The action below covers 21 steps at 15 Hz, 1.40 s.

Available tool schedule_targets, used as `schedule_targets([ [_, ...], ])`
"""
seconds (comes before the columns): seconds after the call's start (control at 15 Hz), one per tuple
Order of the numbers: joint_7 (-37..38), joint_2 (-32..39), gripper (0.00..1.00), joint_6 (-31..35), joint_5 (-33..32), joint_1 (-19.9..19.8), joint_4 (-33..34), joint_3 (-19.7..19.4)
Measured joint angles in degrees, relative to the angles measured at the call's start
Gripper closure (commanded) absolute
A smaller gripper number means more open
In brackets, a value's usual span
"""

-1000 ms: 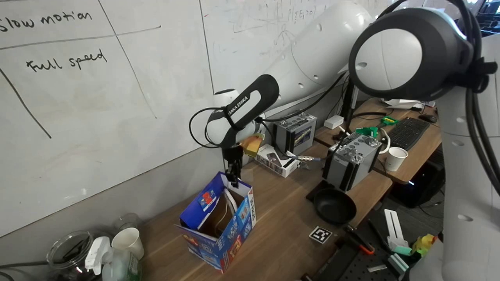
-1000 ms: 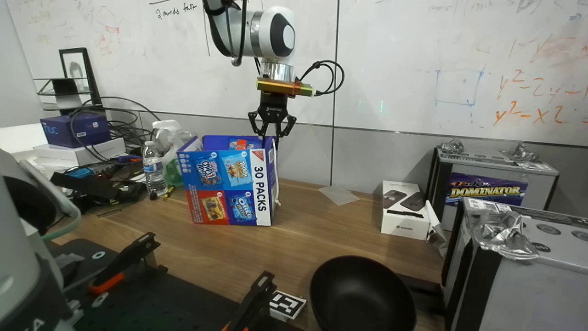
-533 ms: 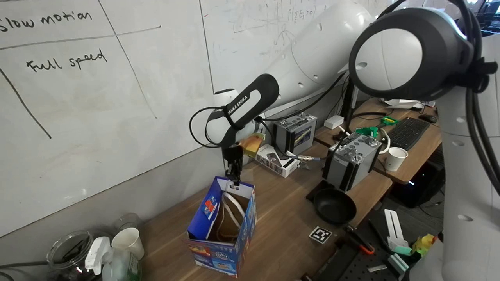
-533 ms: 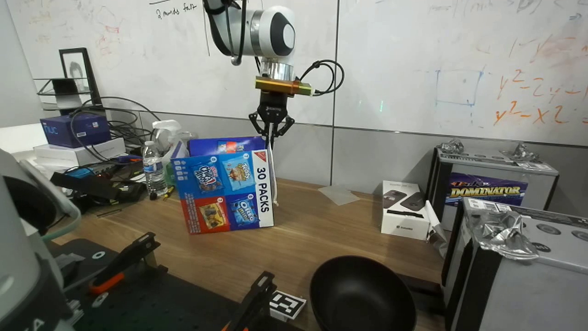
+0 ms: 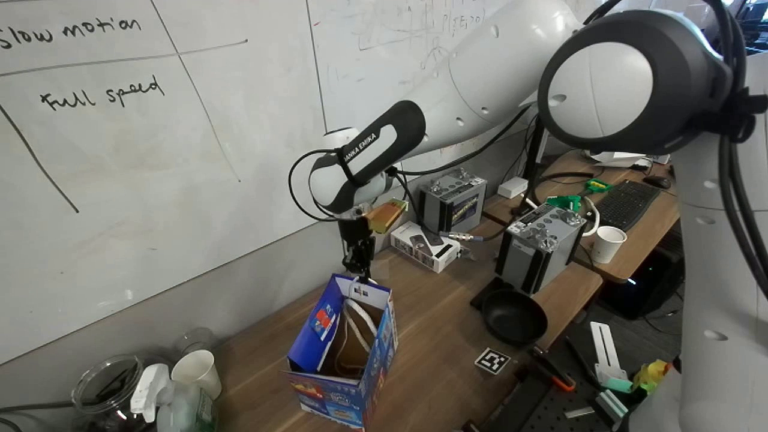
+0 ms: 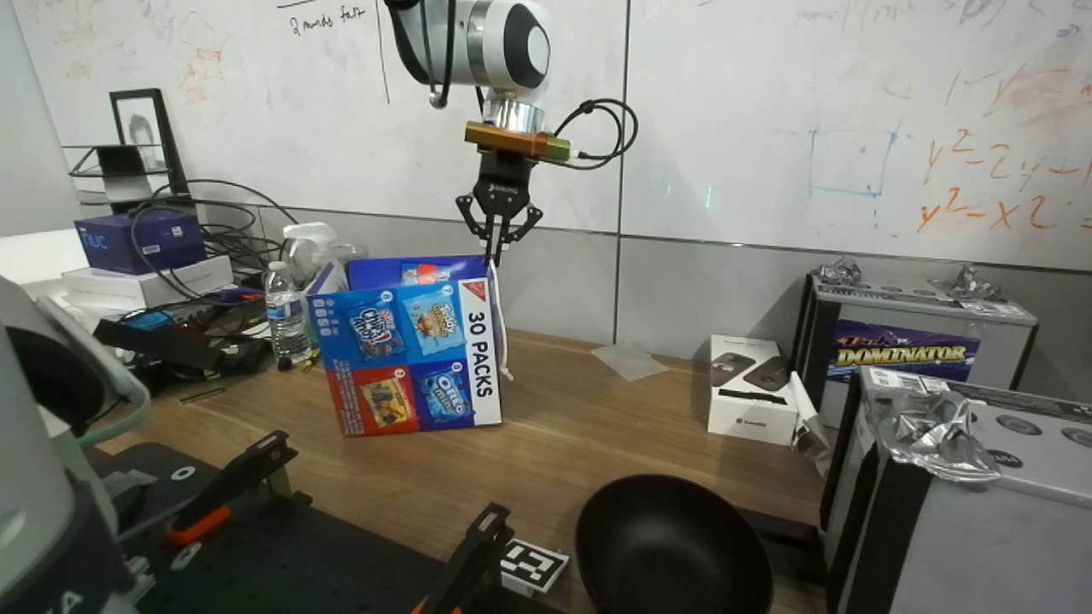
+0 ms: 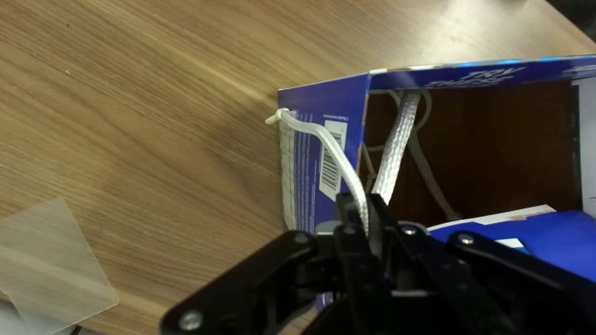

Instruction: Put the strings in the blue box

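Note:
The blue box [image 5: 379, 366] stands open-topped on the table, with snack prints on its side in an exterior view [image 6: 392, 358]. My gripper [image 6: 493, 254] is over the box's end rim, also in an exterior view [image 5: 363, 277]. Its fingers are shut on a white cord of the strings in the wrist view [image 7: 365, 204]. Part of the strings [image 5: 360, 318] lies in loops inside the box. One knotted cord end hangs outside the end wall, seen in the wrist view [image 7: 335, 149] and an exterior view [image 6: 503, 341]. The part between the fingers is mostly hidden.
A black pan [image 6: 674, 546] sits near the table's front. A white phone box [image 6: 751, 392] and grey metal devices [image 6: 964, 512] stand to one side. A water bottle [image 6: 287, 315] and spray bottle [image 5: 180, 402] stand beyond the box. A whiteboard wall [image 5: 150, 168] rises close behind.
The fingers have closed on the cord. The gripper has since risen slightly. The blue box has shifted and turned on the table, showing more of the loops inside.

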Motion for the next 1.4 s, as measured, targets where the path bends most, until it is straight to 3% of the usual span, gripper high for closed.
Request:
schedule_targets([
  [0.93,5.9,0.0,0.96,-11.9,7.1,1.6,4.0,0.6],
  [1.4,9.9,0.1,0.96,-12.7,13.6,4.0,4.8,2.1],
])
